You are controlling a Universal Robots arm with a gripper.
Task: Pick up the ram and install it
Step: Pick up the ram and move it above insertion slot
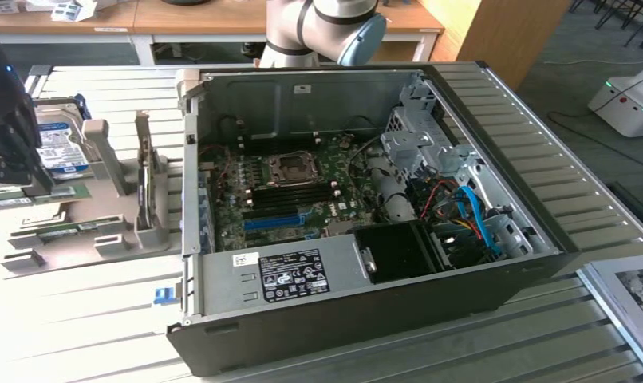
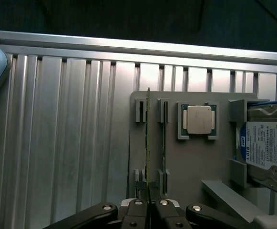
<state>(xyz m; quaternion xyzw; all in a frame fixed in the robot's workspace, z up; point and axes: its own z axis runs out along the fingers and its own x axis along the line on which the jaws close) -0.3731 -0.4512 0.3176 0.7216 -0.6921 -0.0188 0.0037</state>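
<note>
Pretty tight around the ram: it was held in the gripper above the grey holder with a second stick just beside it, and the processor chip and hard drive sat further along that side. The other side was just bare ribbed table, loads of room. In the case, the memory slots were open from above, but the drive cage, blue cables and black shroud crowded the exterior view's right.
</note>
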